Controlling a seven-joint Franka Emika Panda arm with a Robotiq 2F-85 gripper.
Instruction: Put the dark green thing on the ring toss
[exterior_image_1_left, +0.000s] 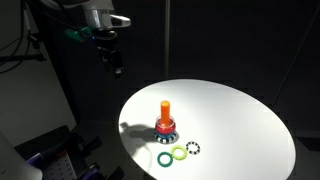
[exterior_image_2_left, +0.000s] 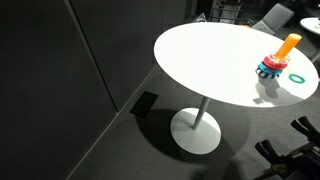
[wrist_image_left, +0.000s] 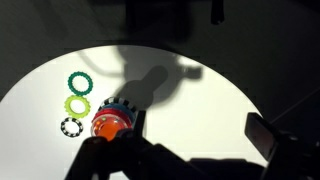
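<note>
The dark green ring (exterior_image_1_left: 164, 158) lies flat on the round white table (exterior_image_1_left: 240, 115), next to the ring toss (exterior_image_1_left: 165, 118), an upright orange peg with red and blue-white rings at its foot. In the wrist view the dark green ring (wrist_image_left: 79, 81) is at the upper left and the ring toss (wrist_image_left: 108, 125) is at the lower left. The ring toss (exterior_image_2_left: 278, 60) and a teal ring (exterior_image_2_left: 298, 76) also show in an exterior view. My gripper (exterior_image_1_left: 116, 62) hangs high, beyond the table's edge, far from the ring. Its jaws (wrist_image_left: 198, 125) are open and empty.
A yellow-green ring (exterior_image_1_left: 179, 153) and a black-and-white speckled ring (exterior_image_1_left: 195, 149) lie beside the dark green one; both also show in the wrist view (wrist_image_left: 77, 103) (wrist_image_left: 70, 127). The table stands on a single pedestal (exterior_image_2_left: 196, 128). Dark walls surround it.
</note>
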